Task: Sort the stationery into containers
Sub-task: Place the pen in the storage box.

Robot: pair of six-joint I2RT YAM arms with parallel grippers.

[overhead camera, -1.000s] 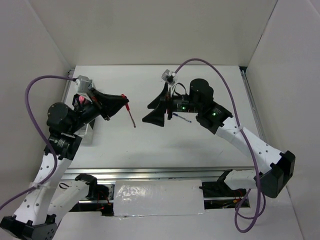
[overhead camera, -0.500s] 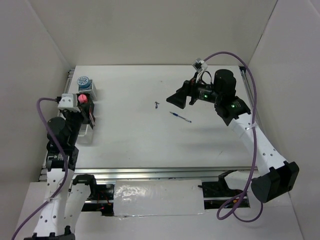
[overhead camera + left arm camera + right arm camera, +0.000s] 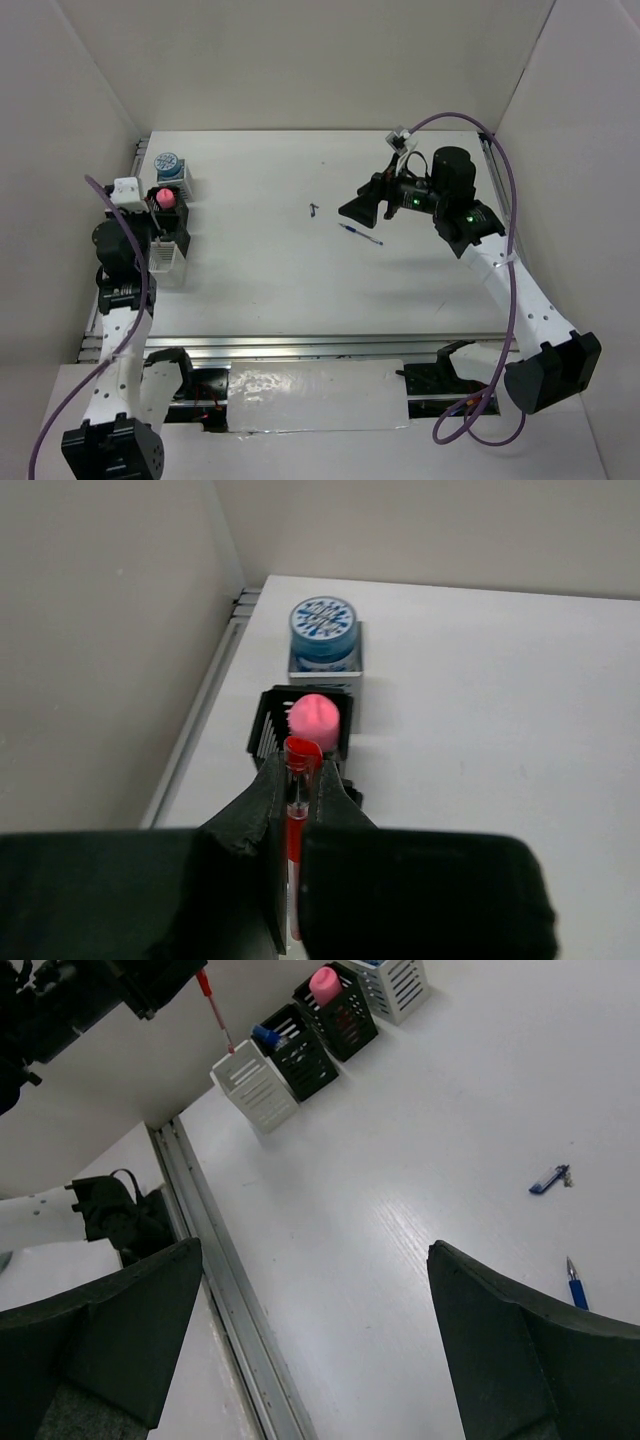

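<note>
My left gripper (image 3: 297, 772) is shut on a red pen (image 3: 296, 815) that stands upright between the jaws. It hangs just above the near end of the row of containers (image 3: 168, 215) at the table's left edge. Beyond the pen's cap, a pink block (image 3: 313, 714) fills a black mesh box (image 3: 262, 728), and a blue-white tin (image 3: 323, 630) sits in the white box behind. My right gripper (image 3: 315, 1260) is wide open above the table's middle right. A blue pen (image 3: 360, 234) lies just below it, and a small blue piece (image 3: 550, 1178) lies to its left.
The right wrist view shows the whole row: a white slotted box (image 3: 255, 1085), a black mesh box (image 3: 300, 1060) holding a blue-capped bottle (image 3: 265, 1035), then the pink block's box (image 3: 345, 1022) and a white box (image 3: 395, 985). A metal rail (image 3: 225, 1290) runs along the near edge.
My left arm has swung back from the table's middle to the containers at the left, still holding the red pen. The right arm has drawn back to the right.
</note>
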